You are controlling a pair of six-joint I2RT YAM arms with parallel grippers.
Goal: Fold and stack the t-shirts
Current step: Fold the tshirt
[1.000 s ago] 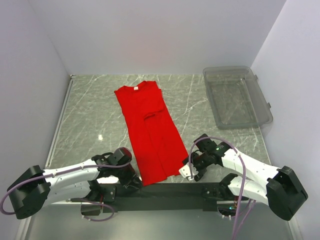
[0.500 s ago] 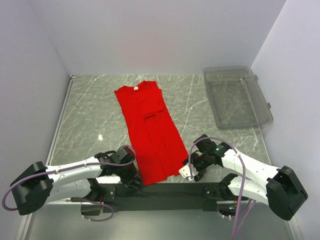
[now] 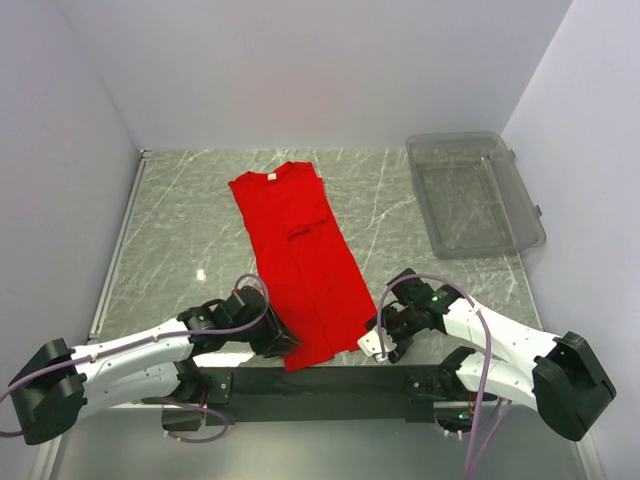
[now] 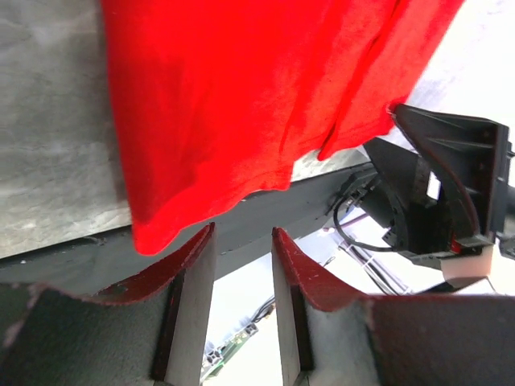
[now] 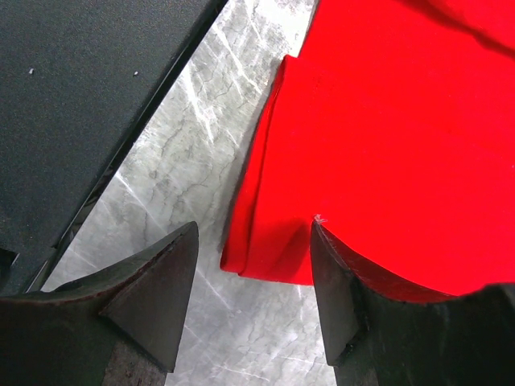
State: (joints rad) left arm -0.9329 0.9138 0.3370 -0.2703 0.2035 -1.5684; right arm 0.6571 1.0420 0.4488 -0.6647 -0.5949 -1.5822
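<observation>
On my left, the left gripper [image 3: 278, 340] sits at the near-left corner of the hem. Its jaws are only narrowly parted, and the wrist view shows nothing between them. The cloth corner lies just off one fingertip, so closing here could pinch air or only the top layer.

The bright red short-sleeved cloth t-shirt [image 3: 300, 260] lies mid-tabletop as a long folded strip. Its collar points to the far edge of the grey marble tabletop [image 3: 180, 220], and its hem laps over the near edge onto the black base rail [image 3: 330, 380]. That overhang could snag or slip.

The right gripper [image 5: 253, 225] stands wide open, straddling the near-right hem corner and gripping nothing. If I lift the two sides unevenly, I expect the fold to skew or the layers to fan apart.

The clear plastic bin [image 3: 475, 140] sits in the far right corner, well away.
</observation>
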